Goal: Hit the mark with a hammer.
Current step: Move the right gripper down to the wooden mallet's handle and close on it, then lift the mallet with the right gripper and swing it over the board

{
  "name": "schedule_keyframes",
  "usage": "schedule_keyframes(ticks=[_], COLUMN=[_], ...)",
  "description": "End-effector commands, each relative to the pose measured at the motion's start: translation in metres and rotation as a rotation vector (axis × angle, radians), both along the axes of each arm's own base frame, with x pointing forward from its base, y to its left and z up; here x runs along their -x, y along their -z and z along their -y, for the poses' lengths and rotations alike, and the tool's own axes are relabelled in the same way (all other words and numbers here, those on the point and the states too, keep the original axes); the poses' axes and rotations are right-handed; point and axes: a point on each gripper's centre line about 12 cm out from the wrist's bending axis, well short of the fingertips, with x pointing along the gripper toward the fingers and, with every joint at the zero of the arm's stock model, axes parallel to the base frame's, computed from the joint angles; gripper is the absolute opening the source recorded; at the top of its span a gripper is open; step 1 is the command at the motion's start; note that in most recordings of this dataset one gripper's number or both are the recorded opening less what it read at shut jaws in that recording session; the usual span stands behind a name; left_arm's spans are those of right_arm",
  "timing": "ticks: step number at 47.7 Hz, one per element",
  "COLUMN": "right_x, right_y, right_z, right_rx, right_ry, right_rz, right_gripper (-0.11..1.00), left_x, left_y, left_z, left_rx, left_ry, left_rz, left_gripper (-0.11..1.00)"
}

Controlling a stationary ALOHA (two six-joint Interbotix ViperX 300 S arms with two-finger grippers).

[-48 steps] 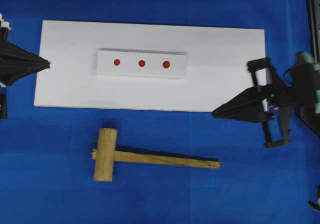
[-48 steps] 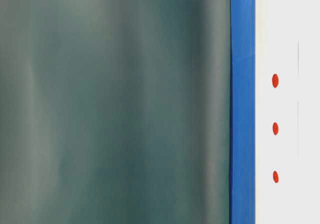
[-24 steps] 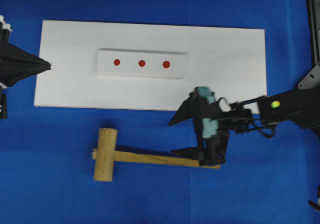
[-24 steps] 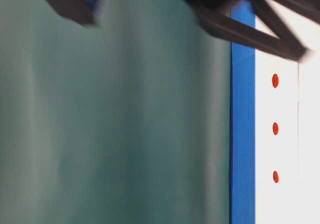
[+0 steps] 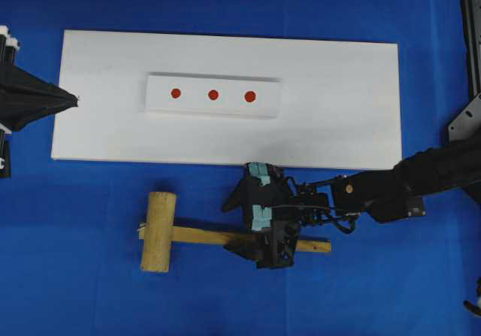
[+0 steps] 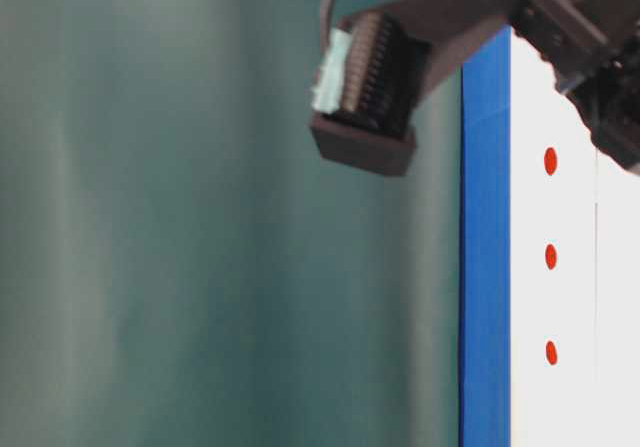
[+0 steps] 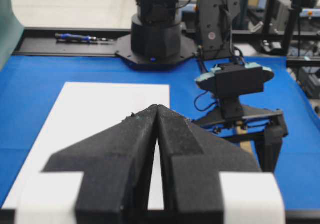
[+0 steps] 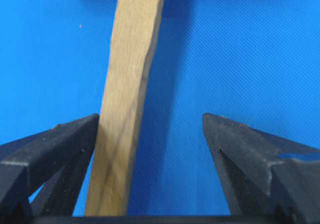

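Blue cloth [image 5: 90,291] covers the whole table. On it lies a big white board [image 5: 338,110], and on the board sits a smaller white strip [image 5: 194,103] with three red dots in a row. The mark [image 5: 250,96] is the dot on the right end of that row when you look from above, and it looks a tiny bit bigger than the other two. Nothing is touching it.

Below the board, on the blue cloth, lies the hammer [image 5: 159,231]. It is made of pale wood. Its fat round head is on the left and its long thin handle runs off to the right, flat on the cloth.

The right gripper [image 5: 242,223] has reached across and sits low over the middle of the handle. Its two black fingers are spread wide apart. In the right wrist view the handle [image 8: 127,108] runs up between them. It is right up against the left finger [image 8: 60,144], and there is a wide gap of blue before the other finger [image 8: 235,149]. The fingers are not squeezing the handle.

The left gripper [image 5: 74,98] is far away at the left edge of the board, just over its rim. Its fingers [image 7: 135,139] are pressed tight together and hold nothing.
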Motion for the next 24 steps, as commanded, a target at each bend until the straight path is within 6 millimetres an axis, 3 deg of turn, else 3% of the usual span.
schedule_keyframes(ticks=[1,11,24], right_x=[-0.0099,-0.0123,-0.012], right_y=[-0.0082,-0.0041,-0.0063], right_z=[-0.0045,-0.0067,-0.0118], right_rx=[-0.015,-0.009,-0.004], right_ry=[0.003,-0.004,-0.022], right_rz=[0.036,0.031,0.038], right_gripper=[0.88,0.85,0.14], left_x=[-0.002,-0.0015,-0.0009], left_y=[-0.0025,-0.0009,-0.0009], left_z=[-0.0003,-0.0003,-0.0003], left_rx=[0.008,0.011,0.009], left_ry=[-0.001,-0.001,-0.001], left_rz=[0.005,0.002,0.003], left_gripper=[0.0,0.0,0.0])
